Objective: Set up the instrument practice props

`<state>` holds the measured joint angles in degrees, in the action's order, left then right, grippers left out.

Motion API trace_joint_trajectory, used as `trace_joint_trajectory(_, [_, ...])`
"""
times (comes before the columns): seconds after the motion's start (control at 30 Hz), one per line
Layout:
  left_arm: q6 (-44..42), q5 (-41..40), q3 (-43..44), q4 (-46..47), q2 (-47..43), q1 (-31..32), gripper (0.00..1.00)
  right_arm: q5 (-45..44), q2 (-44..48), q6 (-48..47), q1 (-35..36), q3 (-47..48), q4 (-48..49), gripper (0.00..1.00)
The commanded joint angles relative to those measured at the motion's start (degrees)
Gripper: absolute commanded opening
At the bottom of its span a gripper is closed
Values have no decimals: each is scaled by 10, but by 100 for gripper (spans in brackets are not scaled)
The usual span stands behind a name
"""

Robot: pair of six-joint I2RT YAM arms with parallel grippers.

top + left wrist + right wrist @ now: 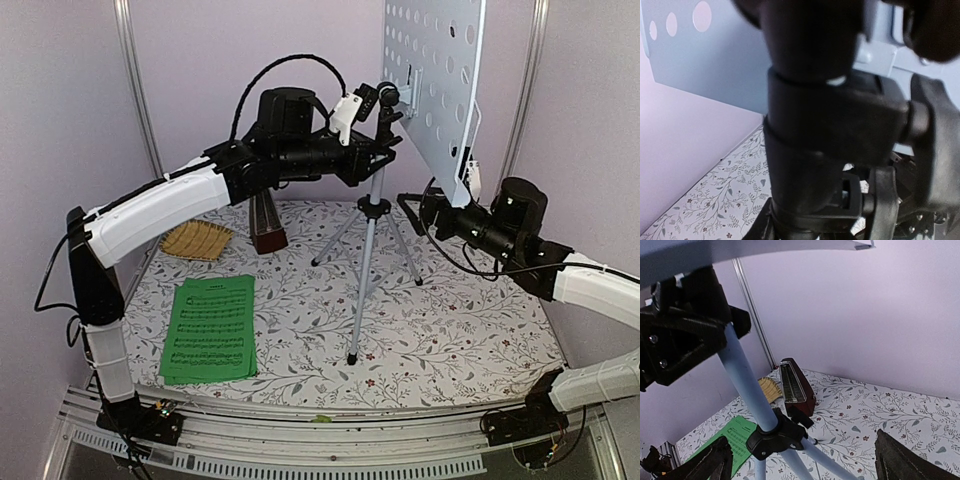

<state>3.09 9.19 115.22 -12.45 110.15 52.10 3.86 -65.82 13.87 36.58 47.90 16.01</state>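
The left jaws (378, 148) sit narrowed on the black neck joint of the music stand (435, 70), just under its pale blue desk, and look to be gripping it. The wrist view is filled by that joint, so the fingers themselves are hidden. The right jaws (418, 212) stand wide open and hold nothing, just below the desk's lower edge and beside the pole.

The stand is upright on its 3 legs on the counter (450, 340), its desk steeply tilted. The metronome (268, 225) stands behind and to the left of the stand. The booklet (210, 328) lies flat in front and to the left of it, and the straw mat (195, 240) lies further left.

The step looks like setting the desk's angle. To do it well, the left grip should brace the neck firmly so the tripod cannot tip or skid. The right jaws should close squarely on the desk's lower edge, then swing it slowly, clear of the legs.
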Motion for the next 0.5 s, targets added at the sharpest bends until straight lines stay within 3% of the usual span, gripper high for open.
trace_joint_trajectory(0.0, [20, 135, 11, 166, -65, -22, 0, 82, 14, -38, -15, -6, 63, 99])
trace_joint_trajectory(0.47, [49, 353, 28, 226, -37, -77, 0, 309, -34, -62, -80, -11, 165, 96])
